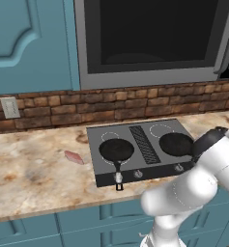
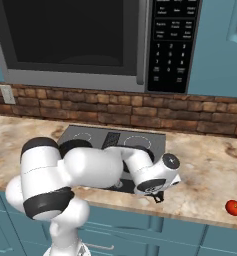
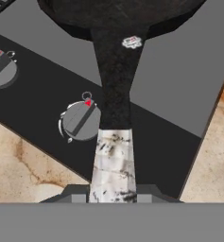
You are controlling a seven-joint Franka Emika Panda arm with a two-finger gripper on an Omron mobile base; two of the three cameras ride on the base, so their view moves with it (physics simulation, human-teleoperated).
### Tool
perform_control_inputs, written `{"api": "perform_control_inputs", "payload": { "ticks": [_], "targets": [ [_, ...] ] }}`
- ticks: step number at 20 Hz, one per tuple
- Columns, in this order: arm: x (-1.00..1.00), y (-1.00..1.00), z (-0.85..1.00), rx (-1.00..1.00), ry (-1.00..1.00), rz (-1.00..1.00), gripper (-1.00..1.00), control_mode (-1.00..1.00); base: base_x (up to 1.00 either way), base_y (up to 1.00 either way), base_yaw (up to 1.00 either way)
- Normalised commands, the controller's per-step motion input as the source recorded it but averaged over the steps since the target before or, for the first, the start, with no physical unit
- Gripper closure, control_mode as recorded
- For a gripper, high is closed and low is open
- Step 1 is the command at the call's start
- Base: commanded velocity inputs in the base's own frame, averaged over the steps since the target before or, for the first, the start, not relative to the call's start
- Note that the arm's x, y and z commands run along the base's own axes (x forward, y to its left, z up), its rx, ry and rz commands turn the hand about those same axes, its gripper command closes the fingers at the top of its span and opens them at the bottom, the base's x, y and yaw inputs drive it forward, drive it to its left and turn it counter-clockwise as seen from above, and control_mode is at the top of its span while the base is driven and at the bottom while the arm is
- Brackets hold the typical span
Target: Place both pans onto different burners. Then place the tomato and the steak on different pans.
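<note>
Right pan (image 1: pixel 176 144) on cooktop (image 1: pixel 135 126), over right-hand burner ring, right of centre vent (image 1: pixel 144 144). Gripper (image 3: pixel 112 197) closed on pan handle's pale tip (image 3: pixel 112 163), beside knob (image 3: pixel 81 120). Likely placing step: check pan flat and centred on ring, then open jaws, back straight off. Left pan (image 1: pixel 116 149) left of vent. Steak (image 1: pixel 73 157) left of cooktop; tomato (image 2: pixel 233 207) far right.

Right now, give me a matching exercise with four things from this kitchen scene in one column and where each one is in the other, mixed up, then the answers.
Things:
1. steak
2. tomato
3. left pan
4. gripper

Places:
A. on the counter right of the cooktop
B. on the front left burner
C. closed on the right pan handle's pale tip
D. on the counter left of the cooktop

Pairs: 1-D, 2-A, 3-B, 4-C
</note>
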Motion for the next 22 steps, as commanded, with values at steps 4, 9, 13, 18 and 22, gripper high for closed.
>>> {"api": "perform_control_inputs", "payload": {
  "ticks": [4, 9, 13, 18, 22],
  "targets": [
    [0.01, 0.0, 0.0, 0.0, 0.0, 0.0, 1.0, -1.0, 0.0, 0.0, 0.0],
    [0.09, 0.01, -0.02, 0.0, 0.0, 0.0, 1.0, -1.0, 0.0, 0.0, 0.0],
    [0.17, 0.02, -0.02, 0.0, 0.0, 0.0, 1.0, -1.0, 0.0, 0.0, 0.0],
    [0.05, 0.0, -0.08, 0.0, 0.0, 0.0, 1.0, -1.0, 0.0, 0.0, 0.0],
    [0.04, 0.0, -0.14, 0.0, 0.0, 0.0, 1.0, -1.0, 0.0, 0.0, 0.0]
  ]
}}
